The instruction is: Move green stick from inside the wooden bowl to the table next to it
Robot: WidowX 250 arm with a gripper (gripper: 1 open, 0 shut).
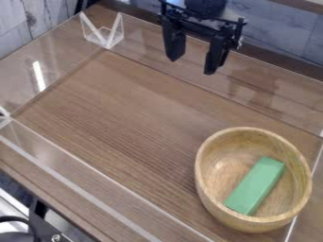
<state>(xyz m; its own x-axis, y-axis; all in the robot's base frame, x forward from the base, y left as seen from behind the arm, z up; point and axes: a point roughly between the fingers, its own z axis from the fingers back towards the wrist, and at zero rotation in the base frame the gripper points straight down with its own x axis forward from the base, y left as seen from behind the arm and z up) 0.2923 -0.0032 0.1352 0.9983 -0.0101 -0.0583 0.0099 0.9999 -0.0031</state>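
Observation:
The green stick (256, 186) lies flat inside the wooden bowl (216, 151), which sits on the table (120, 113) at the near right corner. The stick runs diagonally across the bowl's floor, one end toward the far right rim. My gripper (194, 55) hangs at the top of the view, pointing down, well behind and left of the bowl. Its two black fingers stand apart with nothing between them. It touches neither the bowl nor the stick.
Low clear acrylic walls (57, 161) edge the table on all sides. A small clear bracket (101, 32) stands on the far wall at the upper left. The bowl sits close to the right wall and front edge.

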